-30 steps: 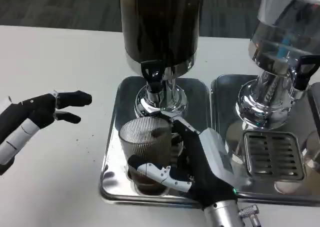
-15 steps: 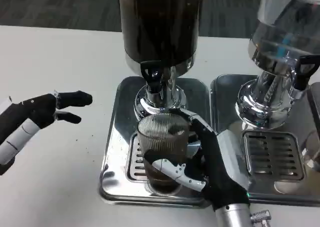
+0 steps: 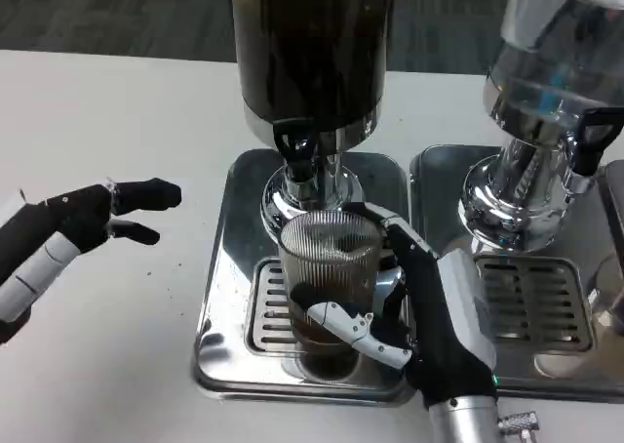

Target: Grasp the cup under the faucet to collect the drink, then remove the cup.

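single head cam, looking steeply down over the white table [image 3: 117, 101], pretty close in, dispenser [image 3: 312, 43] tops cropped off

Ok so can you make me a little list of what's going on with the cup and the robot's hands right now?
cup: ribbed glass cup, upright, a little dark drink at the bottom
where: above the drip tray, just below the black faucet
right hand: right hand grips the cup
left hand: left hand holds nothing, above the white table
big tank: dark drink dispenser

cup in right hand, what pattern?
Fine vertical ribbing on the clear glass cup; head view.
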`<action>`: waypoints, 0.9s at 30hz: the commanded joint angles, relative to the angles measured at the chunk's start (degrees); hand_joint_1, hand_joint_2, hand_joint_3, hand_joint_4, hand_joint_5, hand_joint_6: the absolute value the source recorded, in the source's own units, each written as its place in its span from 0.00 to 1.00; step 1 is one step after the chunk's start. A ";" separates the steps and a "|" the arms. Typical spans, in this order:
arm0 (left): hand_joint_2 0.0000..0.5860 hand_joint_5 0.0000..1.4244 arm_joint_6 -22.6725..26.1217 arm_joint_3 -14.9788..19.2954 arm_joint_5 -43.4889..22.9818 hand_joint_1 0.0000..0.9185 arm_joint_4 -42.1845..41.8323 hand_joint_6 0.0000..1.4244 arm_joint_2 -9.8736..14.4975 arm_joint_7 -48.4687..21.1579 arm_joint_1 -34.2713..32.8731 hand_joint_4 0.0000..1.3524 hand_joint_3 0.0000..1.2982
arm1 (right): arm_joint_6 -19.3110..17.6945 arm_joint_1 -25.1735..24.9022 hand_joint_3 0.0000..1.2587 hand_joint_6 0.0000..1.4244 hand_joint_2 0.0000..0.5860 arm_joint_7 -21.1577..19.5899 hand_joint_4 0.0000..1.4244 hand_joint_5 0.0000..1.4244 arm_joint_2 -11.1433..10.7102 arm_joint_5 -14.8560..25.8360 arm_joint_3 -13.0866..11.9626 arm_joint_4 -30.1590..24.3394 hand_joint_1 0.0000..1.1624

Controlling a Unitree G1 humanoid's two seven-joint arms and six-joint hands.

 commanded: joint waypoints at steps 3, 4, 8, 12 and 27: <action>0.24 0.14 -0.15 -1.19 1.55 0.00 0.70 0.27 0.14 -0.25 -0.94 0.20 0.27 | -2.50 0.55 0.37 0.83 0.39 -0.94 0.45 0.61 0.11 0.90 -1.49 -3.23 0.61; 0.24 0.14 -0.35 -1.29 1.63 0.00 0.66 0.27 0.07 -0.21 -0.94 0.20 0.27 | -2.59 0.62 0.37 0.83 0.39 -0.96 0.45 0.61 0.15 0.98 -1.69 -3.37 0.61; 0.24 0.14 -1.30 -1.62 2.16 0.00 0.35 0.27 -0.17 -0.35 -0.74 0.19 0.26 | -2.85 1.27 0.37 0.83 0.39 -1.51 0.45 0.61 0.16 0.50 -2.34 -4.08 0.61; 0.24 0.13 -2.43 -2.02 2.62 0.00 0.06 0.27 -0.31 -0.33 -0.41 0.17 0.25 | -3.23 2.75 0.37 0.83 0.39 -1.48 0.45 0.61 0.17 0.60 -2.90 -5.72 0.61; 0.25 0.07 -9.31 -3.08 6.18 0.00 0.28 0.23 -0.55 1.85 -0.06 0.07 0.19 | -5.36 8.36 0.38 0.84 0.40 -0.08 0.45 0.62 -0.81 0.60 -2.94 -12.94 0.61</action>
